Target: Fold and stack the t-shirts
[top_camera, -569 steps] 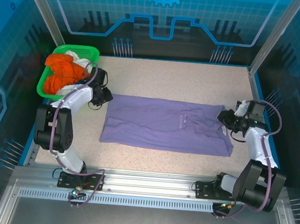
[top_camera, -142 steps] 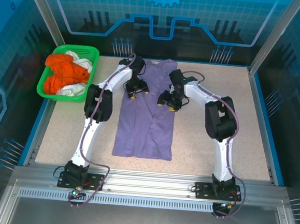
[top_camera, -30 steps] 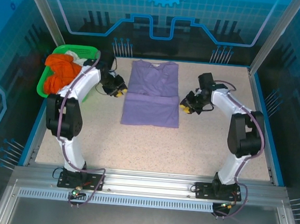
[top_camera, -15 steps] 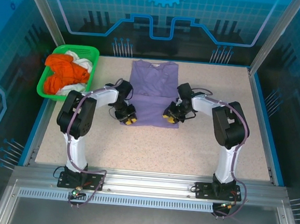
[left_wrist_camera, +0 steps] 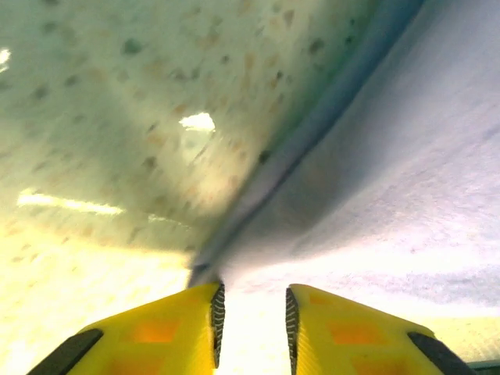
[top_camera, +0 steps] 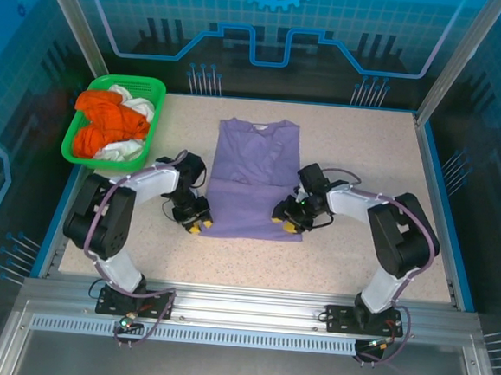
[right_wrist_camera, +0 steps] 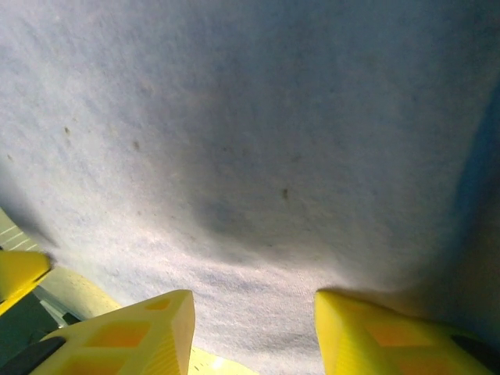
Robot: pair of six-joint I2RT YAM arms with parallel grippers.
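- The lavender t-shirt [top_camera: 250, 166] is laid at the middle of the table [top_camera: 367, 144], with its near part doubled over into a wider band. The folding is judged unfinished.
- The left gripper [top_camera: 197, 226] is set at the shirt's near left corner. In the left wrist view its jaws are seen narrowly parted, the hem corner lying at the tips and nothing seen clamped.
- The right gripper [top_camera: 288, 223] is set at the near right corner, jaws well apart over the cloth, nothing held.
- Orange and white t-shirts [top_camera: 107, 128] are heaped in the green basket [top_camera: 158, 89] at the far left.
- If only the top layer is pinched, or the two corners are caught unevenly, a skewed fold could result.
- The doubled band could be dragged and wrinkled by fingertips kept this low.
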